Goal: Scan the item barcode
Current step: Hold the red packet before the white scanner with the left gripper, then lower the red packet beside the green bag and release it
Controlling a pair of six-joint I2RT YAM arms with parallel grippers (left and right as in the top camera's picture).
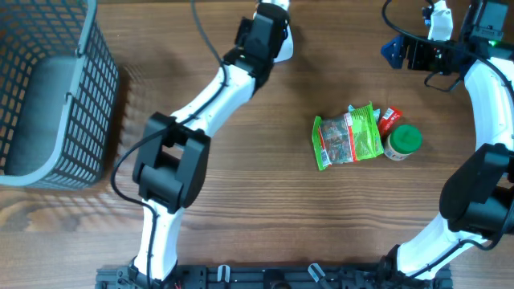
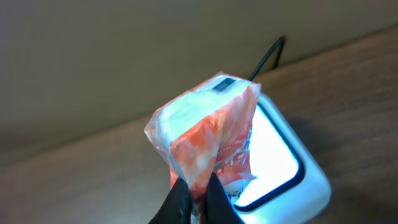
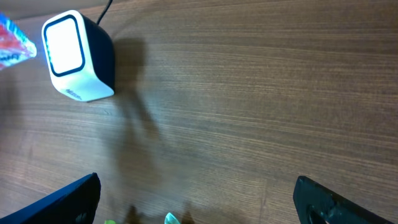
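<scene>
One orange-and-white packet, pinched by the left gripper, hangs over the lit scanner for reading; the right gripper stands spread.

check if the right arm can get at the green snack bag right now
Probably yes: the right gripper is open and empty, the green snack bag lies uncovered, and the left arm is off at the scanner. The green-lidded jar and a small red packet crowd one edge.

Even bright light; scanner window glares (blown white); packet blurred.
</scene>
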